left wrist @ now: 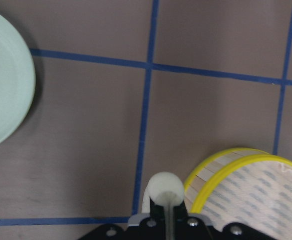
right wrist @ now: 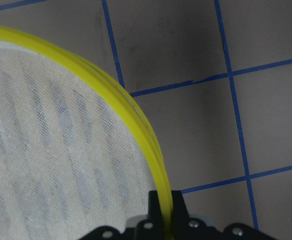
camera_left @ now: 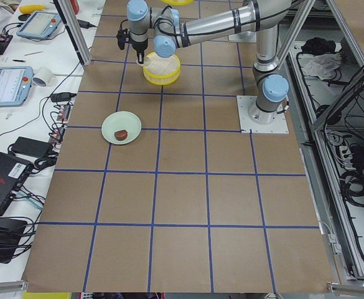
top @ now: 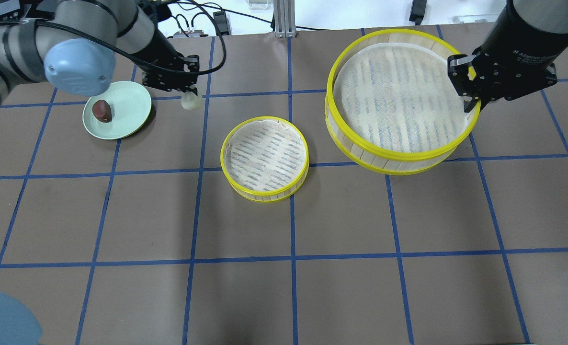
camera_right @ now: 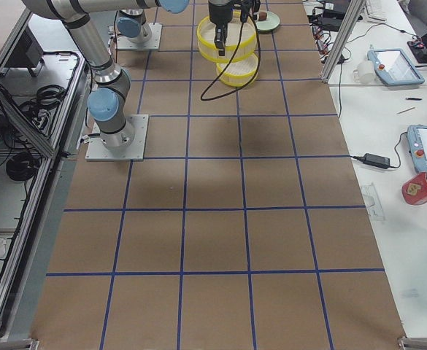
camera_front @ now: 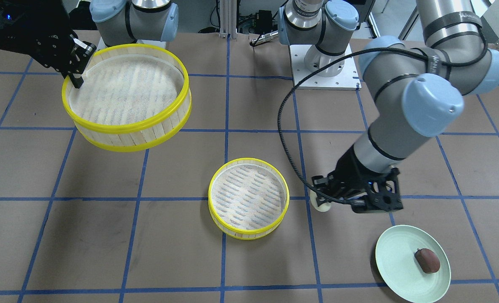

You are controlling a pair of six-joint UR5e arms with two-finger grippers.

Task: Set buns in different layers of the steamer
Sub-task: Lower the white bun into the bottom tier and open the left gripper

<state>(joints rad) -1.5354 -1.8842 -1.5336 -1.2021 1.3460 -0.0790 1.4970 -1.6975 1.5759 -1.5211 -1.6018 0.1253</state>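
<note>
My left gripper [top: 188, 99] is shut on the pale cream bun [top: 190, 101] and holds it above the table between the mint plate and the lower steamer tray [top: 264, 158]; the bun also shows in the left wrist view [left wrist: 164, 189] and the front view [camera_front: 320, 203]. The dark reddish-brown bun [top: 102, 110] lies on the mint-green plate [top: 130, 103]. My right gripper [top: 471, 101] is shut on the rim of the second steamer tray [top: 399, 98] and holds it lifted, tilted slightly, off to the right; both trays hold no bun.
The table is brown with a blue tape grid. The arm bases [camera_front: 323, 67] stand at the robot side. Tablets, cables and tape lie on a bench across the table from the arm bases.
</note>
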